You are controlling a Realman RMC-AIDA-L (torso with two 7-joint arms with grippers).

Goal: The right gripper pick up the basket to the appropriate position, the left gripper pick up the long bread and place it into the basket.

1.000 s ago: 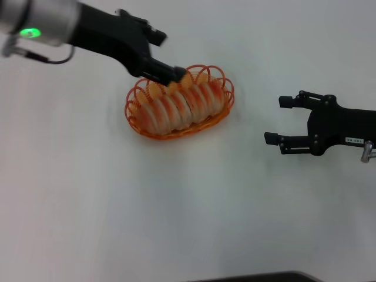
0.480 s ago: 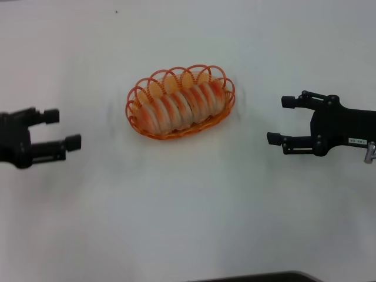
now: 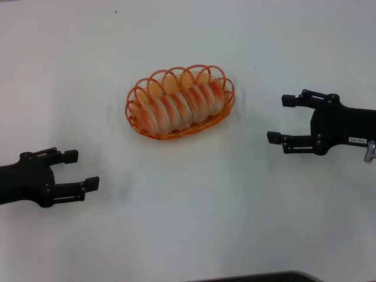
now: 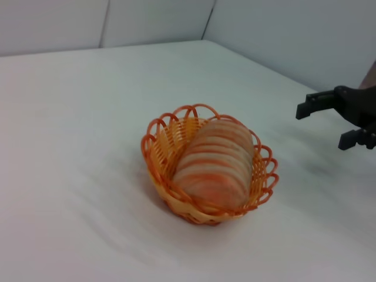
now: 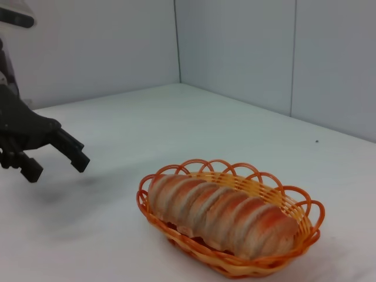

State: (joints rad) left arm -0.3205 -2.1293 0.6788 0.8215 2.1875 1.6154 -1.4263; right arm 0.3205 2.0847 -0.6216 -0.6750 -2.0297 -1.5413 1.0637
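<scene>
Long bread (image 3: 183, 106) lies lengthwise inside the basket (image 3: 136, 120) mid-worktop, both hands released, left hand (image 3: 81, 170) near-left, right hand (image 3: 281, 119) at right; best keep them clear, avoiding the rim.

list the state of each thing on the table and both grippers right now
basket: upright on the table, holding the bread, nothing gripping it
long bread: lying lengthwise inside the basket, released
left gripper: open, empty, low at the left, apart from the basket
right gripper: open, empty, at the right, apart from the basket
table: white, carrying the basket
</scene>
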